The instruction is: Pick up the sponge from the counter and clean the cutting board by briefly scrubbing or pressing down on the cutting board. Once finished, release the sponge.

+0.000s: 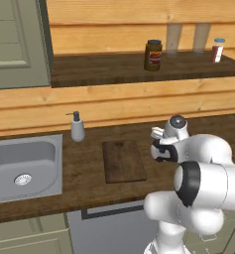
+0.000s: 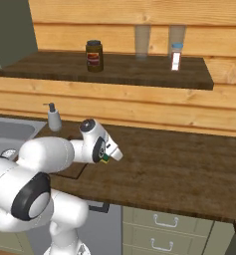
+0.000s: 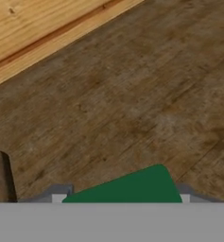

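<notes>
- Jaws: closed on the sponge [image 3: 127,189], whose dark green scouring face lies between the two grey fingertips [image 3: 56,194] at the bottom of the hand view. In the right base view a small green and yellow patch shows at the gripper [image 2: 108,155].
- Height: the sponge is off the surface [image 1: 84,178], with bare wood grain beneath it; you are carrying it, not yet scrubbing.
- Cutting board [image 1: 123,159]: lies flat on the surface just beside the hand, between the hand and the sink [image 1: 20,168], nearer the front edge than the back wall. Its dark corner shows at the lower left of the hand view.
- Step in hand, as judged: move sideways toward the sink end until the sponge is over the board's middle, then lower straight down.
- Doing it well: keep the grip firm, press with the sponge's face flat, and release only after contact with the board.
- Caution: the soap dispenser [image 1: 77,127] stands at the back edge near the board's far corner; stay clear of it.
</notes>
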### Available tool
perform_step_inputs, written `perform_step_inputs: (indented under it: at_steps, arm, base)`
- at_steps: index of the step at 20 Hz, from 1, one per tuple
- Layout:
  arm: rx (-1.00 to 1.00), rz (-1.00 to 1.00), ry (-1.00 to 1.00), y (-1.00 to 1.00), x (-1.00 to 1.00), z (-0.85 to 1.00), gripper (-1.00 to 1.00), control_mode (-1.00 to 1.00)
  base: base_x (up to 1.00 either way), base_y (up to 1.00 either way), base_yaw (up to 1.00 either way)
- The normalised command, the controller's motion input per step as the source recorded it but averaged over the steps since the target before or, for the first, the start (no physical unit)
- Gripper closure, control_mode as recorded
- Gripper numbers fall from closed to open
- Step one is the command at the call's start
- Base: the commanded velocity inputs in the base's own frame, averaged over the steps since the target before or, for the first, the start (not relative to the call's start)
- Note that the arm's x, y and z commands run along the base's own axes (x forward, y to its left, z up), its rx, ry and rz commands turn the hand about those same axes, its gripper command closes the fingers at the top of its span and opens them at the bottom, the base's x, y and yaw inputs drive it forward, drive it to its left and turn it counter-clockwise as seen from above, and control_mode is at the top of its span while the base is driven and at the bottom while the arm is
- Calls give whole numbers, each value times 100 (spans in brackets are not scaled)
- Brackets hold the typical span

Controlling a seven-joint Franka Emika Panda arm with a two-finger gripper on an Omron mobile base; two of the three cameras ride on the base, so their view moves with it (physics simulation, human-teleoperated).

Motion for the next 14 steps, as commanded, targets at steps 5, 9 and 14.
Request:
perform_step_inputs:
  at_steps: [5,9,14]
  arm:
    - [0,0,0,0,0,-11,-100,-100]
    - [0,0,0,0,0,-2,-100,-100]
    - [0,0,0,0,-6,16,-100,-100]
  base:
    - [0,0,0]
    - [0,0,0]
    - [0,0,0]
